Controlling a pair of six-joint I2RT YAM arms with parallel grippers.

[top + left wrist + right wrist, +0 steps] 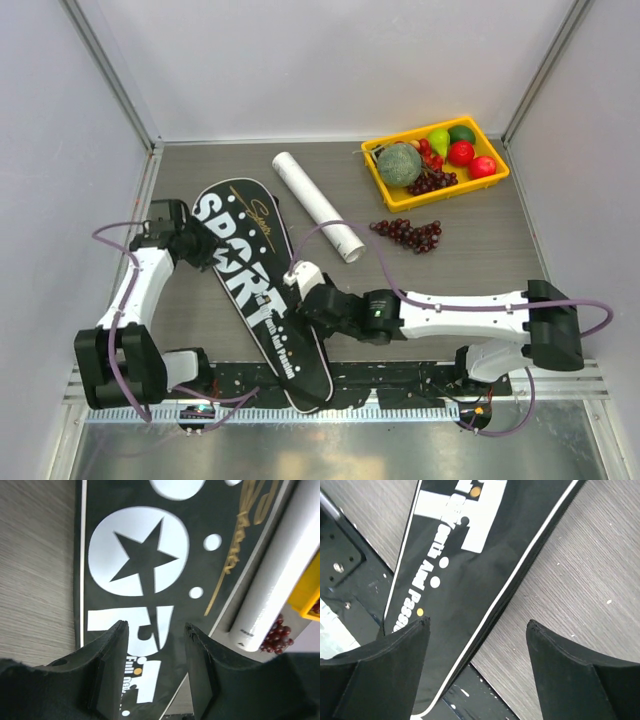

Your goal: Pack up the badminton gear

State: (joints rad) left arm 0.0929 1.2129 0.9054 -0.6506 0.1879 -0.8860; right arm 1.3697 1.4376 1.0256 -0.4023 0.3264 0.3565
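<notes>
The black racket-shaped bag (262, 290) lettered "SPORT" lies flat and slanted across the table, its narrow end over the front rail. A long white tube (318, 205) rests just right of the bag's wide end. My left gripper (210, 248) hovers at the bag's left edge; in the left wrist view it (156, 625) is open over the bag (150, 555) with nothing between its fingers, and the tube (272, 580) lies to the right. My right gripper (305, 300) is at the bag's right edge, and it (477, 621) stands wide open over the zipper seam (520, 575), holding nothing.
A yellow tray (378, 174) of fruit stands at the back right. A dark red grape bunch (408, 233) lies loose on the table beside the tube's near end. The black mounting rail (400, 378) runs along the front edge under the bag's tip.
</notes>
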